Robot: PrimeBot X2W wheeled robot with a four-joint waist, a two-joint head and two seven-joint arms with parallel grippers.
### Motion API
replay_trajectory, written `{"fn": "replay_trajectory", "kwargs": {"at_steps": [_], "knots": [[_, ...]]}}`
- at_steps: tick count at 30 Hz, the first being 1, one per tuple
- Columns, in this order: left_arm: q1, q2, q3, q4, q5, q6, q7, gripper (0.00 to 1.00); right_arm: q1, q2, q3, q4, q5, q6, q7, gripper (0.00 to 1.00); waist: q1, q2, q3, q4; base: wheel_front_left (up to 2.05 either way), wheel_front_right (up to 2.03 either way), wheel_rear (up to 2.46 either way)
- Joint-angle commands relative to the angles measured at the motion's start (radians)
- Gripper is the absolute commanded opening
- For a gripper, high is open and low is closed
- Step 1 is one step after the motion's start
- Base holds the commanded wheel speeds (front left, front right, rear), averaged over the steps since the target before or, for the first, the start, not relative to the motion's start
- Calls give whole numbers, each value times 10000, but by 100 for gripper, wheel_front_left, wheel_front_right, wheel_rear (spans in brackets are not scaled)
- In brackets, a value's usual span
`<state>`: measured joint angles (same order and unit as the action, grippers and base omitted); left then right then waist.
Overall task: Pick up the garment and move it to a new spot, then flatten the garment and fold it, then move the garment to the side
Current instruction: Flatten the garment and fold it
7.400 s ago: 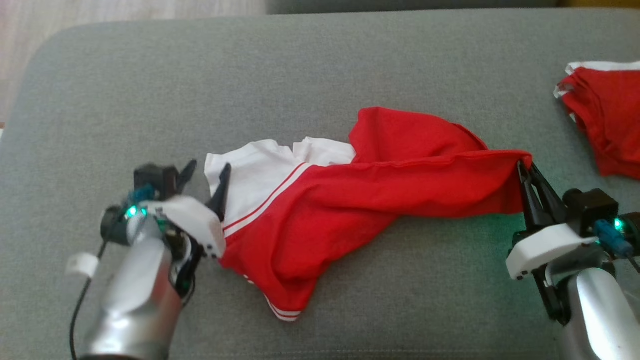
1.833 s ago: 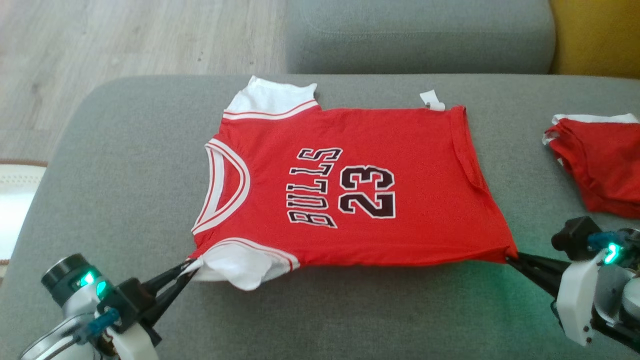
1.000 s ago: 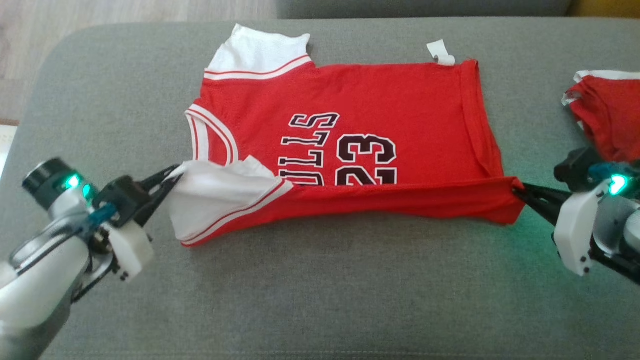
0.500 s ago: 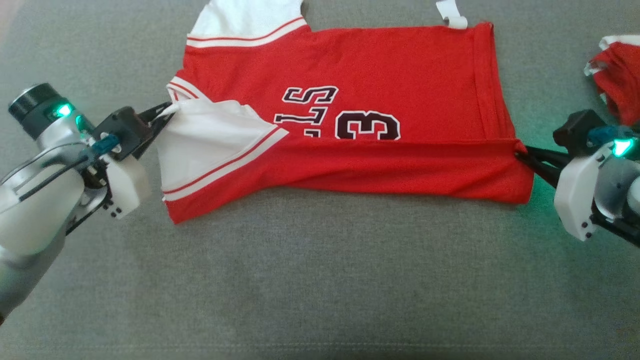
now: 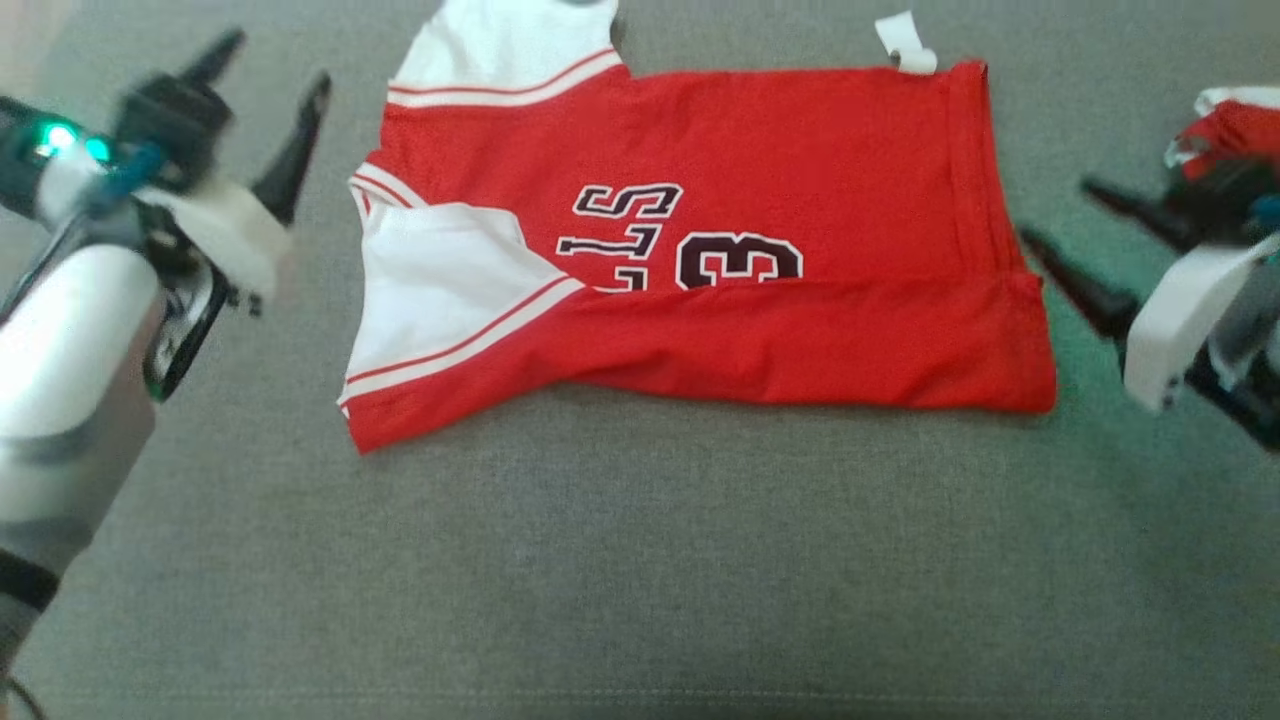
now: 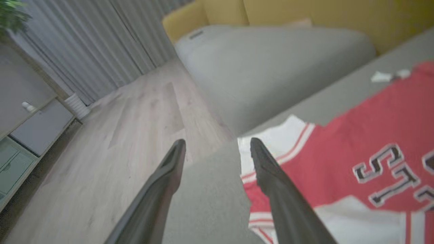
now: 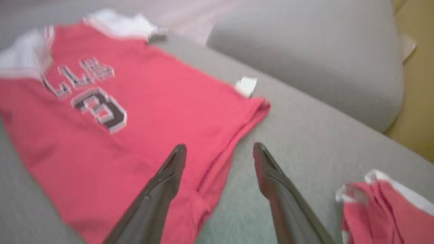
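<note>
The garment (image 5: 780,130) is a red jersey with white sleeves and black lettering, lying on the grey cushion (image 5: 640,560). Its near long edge is folded up over the lower half, hiding part of the print. My left gripper (image 5: 270,75) hangs open just left of the collar end, clear of the cloth. In the left wrist view the left gripper (image 6: 217,142) has only cushion and floor between its fingers, with the garment (image 6: 356,142) on the right. My right gripper (image 5: 1055,212) stands open beside the hem end. The right wrist view shows that gripper (image 7: 219,146) over the hem of the garment (image 7: 152,112).
A second red and white garment (image 5: 1235,130) lies bunched at the cushion's right edge, close behind my right gripper, also seen as a red bundle (image 7: 383,203). A grey back cushion (image 6: 271,67) stands beyond, wooden floor (image 6: 118,135) to the left.
Both grippers have opened, let go of the garment's corners and drawn back from it. The folded near edge now rests on the jersey.
</note>
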<state>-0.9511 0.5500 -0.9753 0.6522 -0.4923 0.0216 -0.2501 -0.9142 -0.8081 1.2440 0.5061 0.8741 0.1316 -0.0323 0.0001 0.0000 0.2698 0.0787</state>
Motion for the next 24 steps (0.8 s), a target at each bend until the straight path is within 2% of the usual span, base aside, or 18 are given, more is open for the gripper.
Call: {"fn": "replay_trajectory", "kwargs": {"at_steps": [1,3,6,7,10,11,15,19,24], "knots": [[97,310,1119,-537,-326,356,-113,100,166,30,-582,153,438,-9,-606,100,-1,0,-295,67,0,0,0],[721,179,2199,-1302,-598,758,-114,100,398,453,-1326,550,942,-9,-1412,100,-1,0,-538,97,0,0,0],[1811,-86,3744,-2545,-729,1064,-114,100,724,1061,-2392,1184,1197,-9,-2084,100,-1,0,-856,136,0,0,0],[2527,-303,4609,-3235,-569,1139,-115,100,958,1483,-3225,1543,1124,-9,-2249,100,-1,0,-1054,169,0,0,0],[3533,-781,5848,-4180,-219,1270,-115,100,1375,2134,-5032,1460,433,-9,-2286,100,-1,0,-1329,163,0,0,0],[3533,-781,5848,-4180,-219,1270,-115,100,1375,2134,-5032,1460,433,-9,-2286,100,-1,0,-1329,163,0,0,0],[4799,-1485,6901,-5028,356,1130,-115,100,2664,3086,-7467,601,-1347,-9,-2291,100,-1,0,-1630,117,0,0,0],[5945,-2238,7638,-5541,913,859,-115,100,4199,4358,-9679,-537,-3280,-9,-2292,100,-1,0,-1838,31,0,0,0],[7049,-3108,8247,-5742,1683,495,-116,100,5920,6055,-11582,-2025,-5194,-9,-2293,100,-1,0,-1978,-62,0,0,0]]}}
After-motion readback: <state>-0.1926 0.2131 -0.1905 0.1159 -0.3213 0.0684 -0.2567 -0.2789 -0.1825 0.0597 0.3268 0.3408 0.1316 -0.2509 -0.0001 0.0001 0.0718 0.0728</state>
